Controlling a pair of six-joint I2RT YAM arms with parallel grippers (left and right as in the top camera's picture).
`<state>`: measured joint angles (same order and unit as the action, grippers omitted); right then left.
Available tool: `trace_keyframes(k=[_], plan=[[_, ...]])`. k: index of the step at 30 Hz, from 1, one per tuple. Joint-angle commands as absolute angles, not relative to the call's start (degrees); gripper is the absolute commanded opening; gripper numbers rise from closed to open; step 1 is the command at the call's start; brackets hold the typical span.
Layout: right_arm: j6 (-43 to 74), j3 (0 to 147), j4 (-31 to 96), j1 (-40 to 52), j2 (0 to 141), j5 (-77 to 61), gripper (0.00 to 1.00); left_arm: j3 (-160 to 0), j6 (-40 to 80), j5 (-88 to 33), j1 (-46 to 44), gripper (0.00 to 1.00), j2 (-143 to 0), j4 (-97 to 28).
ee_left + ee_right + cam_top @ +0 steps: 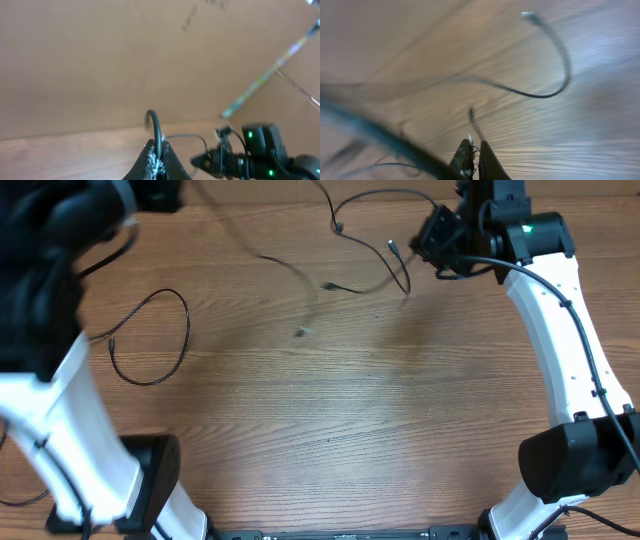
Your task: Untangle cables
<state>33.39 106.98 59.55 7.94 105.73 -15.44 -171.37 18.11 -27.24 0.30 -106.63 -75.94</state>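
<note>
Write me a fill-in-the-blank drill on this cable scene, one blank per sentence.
1. The left gripper is ___ on a black cable.
2. A separate loop of cable lies on the robot's ___ side of the table.
3. The table is made of ___.
4. The light on the right arm glows ___.
Missing words: shut; left; wood; green.

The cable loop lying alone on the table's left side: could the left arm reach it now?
Probably not yet: nothing covers the cable loop, but the left gripper is shut on another cable and would have to let go first.
</note>
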Motion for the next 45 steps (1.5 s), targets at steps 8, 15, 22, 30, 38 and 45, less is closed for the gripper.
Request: trace_keyframes(k=[8,15,22,30,38,45], plan=[[27.73,96.4,59.81,2.39,105.8,-1.76,0.04,-171.65,11.05,-25.67,16.05,0.04,-102.08,-79.26],[24.34,95.29,59.59,1.76,105.8,-9.04,0.04,-171.41,3.62,-13.02,20.78,0.04,-104.9,-82.04],[16.64,95.33,58.96,3.6,105.78,-14.68,0.04,-170.34,16.73,9.19,20.78,0.12,-111.98,-89.32],[11.42,98.72,62.13,4.43,105.78,-23.38,0.04,-170.3,22.83,2.26,20.36,0.76,-120.11,-96.79],[1.04,110.65,70.32,8.36,105.78,-44.34,0.04,-170.89,22.83,-14.7,15.49,0.76,-119.85,-94.41],[-0.1,125.36,76.47,9.39,105.78,-56.42,0.04,-170.89,11.51,-37.15,12.78,0.82,-119.85,-91.5]])
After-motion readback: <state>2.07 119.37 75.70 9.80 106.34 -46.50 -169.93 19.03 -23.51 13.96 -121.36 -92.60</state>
